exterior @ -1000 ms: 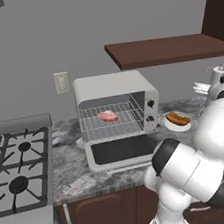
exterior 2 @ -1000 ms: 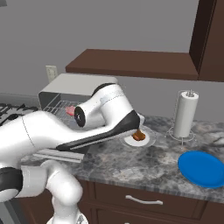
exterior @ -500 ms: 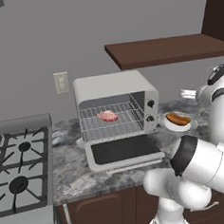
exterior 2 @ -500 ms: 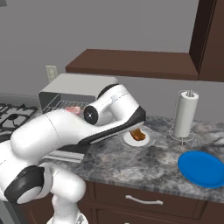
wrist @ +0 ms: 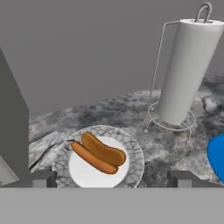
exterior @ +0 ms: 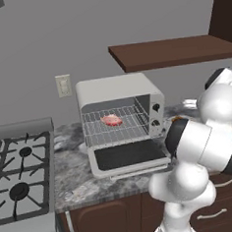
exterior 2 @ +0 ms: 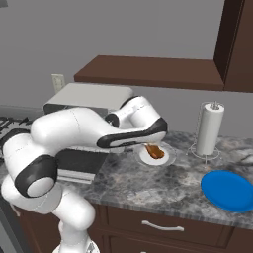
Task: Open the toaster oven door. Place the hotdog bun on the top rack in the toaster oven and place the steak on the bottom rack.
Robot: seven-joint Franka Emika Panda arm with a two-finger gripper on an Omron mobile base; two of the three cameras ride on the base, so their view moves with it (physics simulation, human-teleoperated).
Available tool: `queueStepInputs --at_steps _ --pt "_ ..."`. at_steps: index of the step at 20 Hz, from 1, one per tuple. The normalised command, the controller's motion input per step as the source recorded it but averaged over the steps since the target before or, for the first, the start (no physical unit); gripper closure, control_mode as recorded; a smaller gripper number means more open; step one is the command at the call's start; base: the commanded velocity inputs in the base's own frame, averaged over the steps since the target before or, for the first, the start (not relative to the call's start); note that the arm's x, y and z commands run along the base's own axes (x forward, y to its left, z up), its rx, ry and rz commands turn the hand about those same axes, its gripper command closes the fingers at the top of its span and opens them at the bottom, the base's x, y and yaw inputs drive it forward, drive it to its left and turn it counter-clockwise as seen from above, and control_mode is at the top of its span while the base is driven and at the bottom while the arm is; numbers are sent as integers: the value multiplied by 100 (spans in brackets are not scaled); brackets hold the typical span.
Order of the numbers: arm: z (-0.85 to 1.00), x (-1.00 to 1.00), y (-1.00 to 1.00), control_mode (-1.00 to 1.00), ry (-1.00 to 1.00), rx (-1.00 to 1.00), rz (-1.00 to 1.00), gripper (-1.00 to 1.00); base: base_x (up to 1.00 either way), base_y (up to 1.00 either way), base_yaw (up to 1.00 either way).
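Closest to the hand camera, the gripper (wrist: pixel 111 178) stands released, its two dark fingertips spread wide at either side of the view and grasping nothing. Just beyond and between them lies the hotdog bun (wrist: pixel 99 152), resting on a white shallow dish (wrist: pixel 133 168) on the grey stone tabletop (wrist: pixel 175 144). The bun lies diagonally across the dish with the sausage alongside it; the fingertips do not touch it.

From the right base view, the arm reaches over the tabletop with the hand above the dish (exterior 2: pixel 165 159), and part of the bun (exterior 2: pixel 155 151) shows beneath it.

Further off, to the left of the dish, the toaster oven (exterior: pixel 116 87) stands with the toaster oven door (exterior: pixel 128 156) dropped fully open. The steak (exterior: pixel 112 120) lies inside on a wire rack (exterior: pixel 116 124); whether that is the lower of the two grids cannot be settled from these views, though the task assigns it the bottom rack.

Beyond the dish stand a paper towel roll (wrist: pixel 186 70) on its wire holder and a blue plate (exterior 2: pixel 227 190) to the right; neither concerns the work.

Assessment: the door step is done and the steak is in the oven. The step in hand is the approach to pick up the bun. The next move calls for lowering the open gripper so the fingers straddle the bun across its narrow width, likely with some wrist rotation to suit its diagonal lie, then closing gently before carrying it to the top rack.
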Motion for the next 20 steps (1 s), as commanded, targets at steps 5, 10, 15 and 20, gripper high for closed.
queueStepInputs --at_steps 5,10,15,20 --pt "45 0 -24 -100 37 3 36 -100 0 0 0" --pt "35 -6 -30 -100 28 1 40 -100 0 0 0" --pt "30 -15 -41 -100 24 0 32 -100 0 0 0" --pt "25 -27 -55 -100 17 5 21 -100 0 0 0"
